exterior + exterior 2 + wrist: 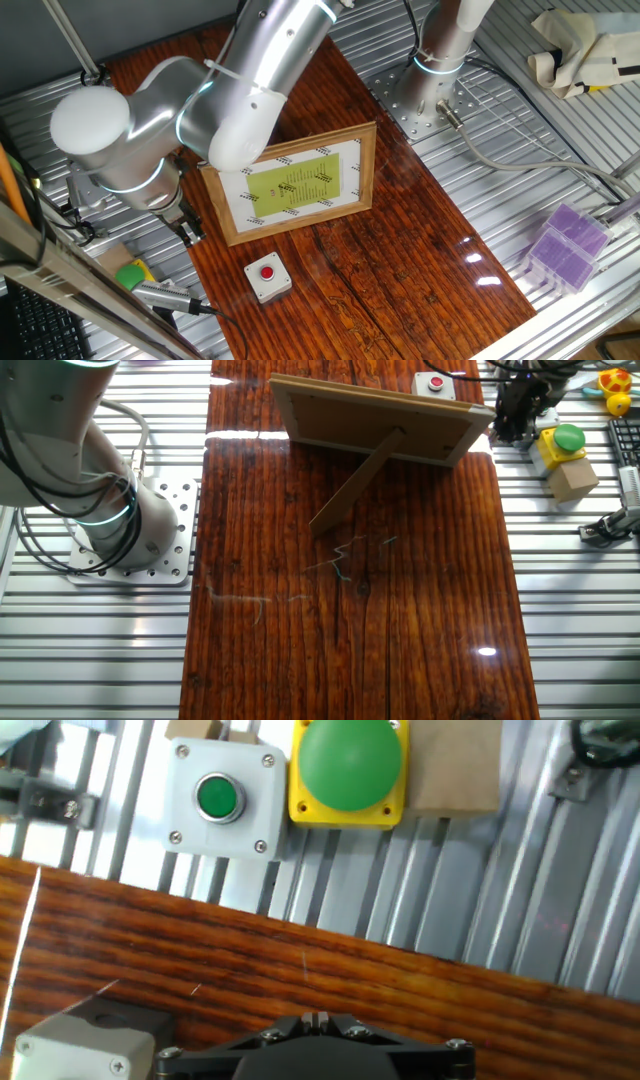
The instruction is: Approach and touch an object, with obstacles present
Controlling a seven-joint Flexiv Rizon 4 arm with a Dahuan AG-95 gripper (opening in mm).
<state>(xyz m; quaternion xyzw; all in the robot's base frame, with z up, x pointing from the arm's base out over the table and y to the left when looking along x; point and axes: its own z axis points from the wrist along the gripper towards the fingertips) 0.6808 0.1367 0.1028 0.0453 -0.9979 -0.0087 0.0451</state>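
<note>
1. The red-button box [268,276] sat flat on the wooden tabletop [400,250], near the table's long edge on the arm's working side and just in front of the printed face of the picture frame [292,182], apart from it.

2. The frame stood upright on its rear prop, its long axis running across the tabletop's width, so it walled the box off from the robot's base.

3. The gripper [186,226] hung low at that long edge, beside the frame's end, over the seam where the wood met the ribbed metal.

4. In the hand view the box's grey corner [85,1035] showed at the lower left, close beside the gripper body; a green-button box [221,798] and a green-and-yellow block [348,770] lay ahead on the metal.

5. The fingertips were seen in the hand view, and the jaws stood together with nothing between them.

6. Judged from this, the coming move was a short sideways travel along the edge, away from the frame, then down onto the red button.
</note>
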